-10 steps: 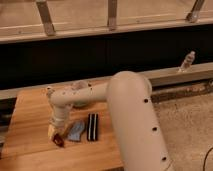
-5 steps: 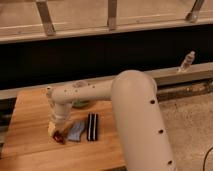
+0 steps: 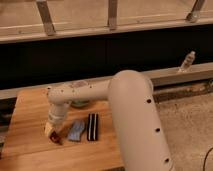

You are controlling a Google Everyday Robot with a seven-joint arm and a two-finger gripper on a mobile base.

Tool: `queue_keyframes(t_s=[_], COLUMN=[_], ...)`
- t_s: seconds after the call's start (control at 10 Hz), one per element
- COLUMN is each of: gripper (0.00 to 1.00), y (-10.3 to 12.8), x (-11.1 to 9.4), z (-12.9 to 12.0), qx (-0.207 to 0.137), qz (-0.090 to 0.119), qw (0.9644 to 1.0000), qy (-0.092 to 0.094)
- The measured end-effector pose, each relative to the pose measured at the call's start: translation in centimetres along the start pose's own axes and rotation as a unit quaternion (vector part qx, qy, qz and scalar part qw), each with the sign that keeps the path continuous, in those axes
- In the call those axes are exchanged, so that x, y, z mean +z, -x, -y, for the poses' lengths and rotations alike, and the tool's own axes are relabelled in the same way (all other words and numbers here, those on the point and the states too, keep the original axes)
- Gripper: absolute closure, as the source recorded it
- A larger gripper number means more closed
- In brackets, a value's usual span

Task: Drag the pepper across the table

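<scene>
The pepper (image 3: 56, 138) is a small dark red-brown piece held in my gripper just over the light wooden table (image 3: 27, 112), near its front left. My gripper (image 3: 51, 131) hangs from the white arm at a slant down towards the table, right at the pepper's upper left end and holding it. The big white arm segment (image 3: 132, 120) fills the right foreground and hides the table's right part.
A blue-grey cloth-like piece (image 3: 76, 130) lies just right of the pepper. A black-and-white striped block (image 3: 92, 127) lies right of that. A greenish object (image 3: 80, 104) sits under the arm. A bottle (image 3: 187, 61) stands on the far ledge at right.
My gripper has shifted slightly to the left, and the pepper has shifted slightly left with it. The cloth piece and the striped block have stayed in place.
</scene>
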Motion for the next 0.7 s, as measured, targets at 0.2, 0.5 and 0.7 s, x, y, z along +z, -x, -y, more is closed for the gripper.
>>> queue_keyframes(t_s=[0.2,0.5,0.7], gripper=[0.94,0.94,0.94], y=[0.2,0.8,1.3], x=[0.2,-0.8,-1.1], z=[-0.6,-3.0,-5.0], qx=[-0.01,-0.049,-0.08], qz=[-0.001,0.007,0.009], qw=[0.9999,0.9986,0.9964], qy=[0.005,0.016,0.029])
